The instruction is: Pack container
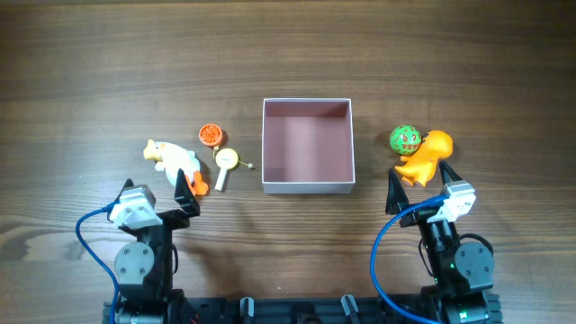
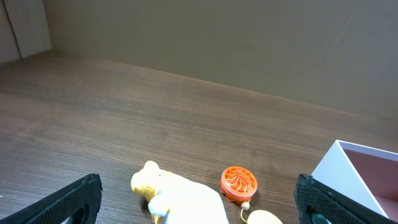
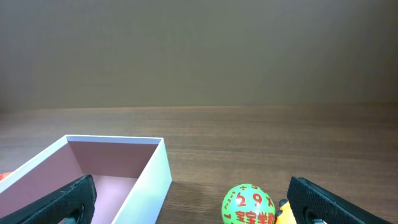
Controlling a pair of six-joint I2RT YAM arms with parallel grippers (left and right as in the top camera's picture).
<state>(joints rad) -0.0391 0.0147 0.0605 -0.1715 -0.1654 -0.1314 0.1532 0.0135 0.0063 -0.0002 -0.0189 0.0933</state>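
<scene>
Dark wood-grain table filled the overhead view; the wrist views showed a plain dull beige wall beyond its far edge, with a paler panel at far left.

Writing: the green ball bore red figures that appeared to read 2 and 9, with red Chinese characters beneath, cut by the frame edge. No other markings could be read.

The container stood upright at mid-table, white walls and dusty pink inside. To its left lay a ridged orange disc, a pale yellow lollipop-shaped toy and a white-and-yellow duck figure. To its right, the ball touched an orange animal figure.

The left gripper sat near the duck figure, fingers spread wide, holding nothing. The right gripper sat just near of the orange animal figure, fingers likewise wide apart and unladen.
</scene>
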